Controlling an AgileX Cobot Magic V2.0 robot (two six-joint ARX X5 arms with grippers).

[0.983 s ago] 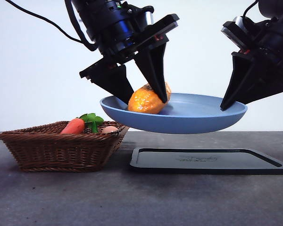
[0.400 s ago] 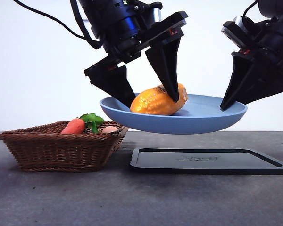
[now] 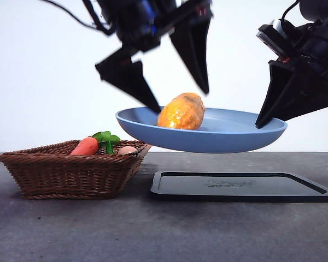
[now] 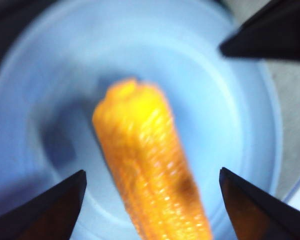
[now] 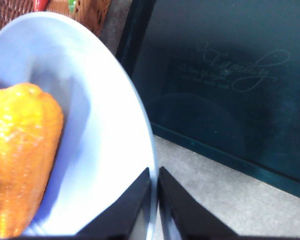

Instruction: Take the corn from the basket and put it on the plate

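The corn (image 3: 181, 111) lies free on the light-blue plate (image 3: 235, 136), which hangs in the air above the black tray. My left gripper (image 3: 181, 100) is open just above the cob, one jaw on each side and neither touching it. The left wrist view looks straight down on the corn (image 4: 150, 165) and the plate (image 4: 230, 100) between the left gripper (image 4: 151, 171) jaws. My right gripper (image 3: 258, 126) is shut on the plate's right rim and holds it up. In the right wrist view the right gripper (image 5: 154, 170) pinches the plate (image 5: 105, 125) edge, with the corn (image 5: 20, 155) beside it.
The wicker basket (image 3: 65, 169) stands on the table at the left and holds a carrot (image 3: 85, 146) and a small pale ball (image 3: 127, 149). A flat black tray (image 3: 240, 188) lies under the raised plate. The basket (image 5: 90, 10) corner shows beyond the plate.
The left gripper has let go of the corn and risen above it. The corn has settled on the plate. The right gripper and the plate have stayed still.
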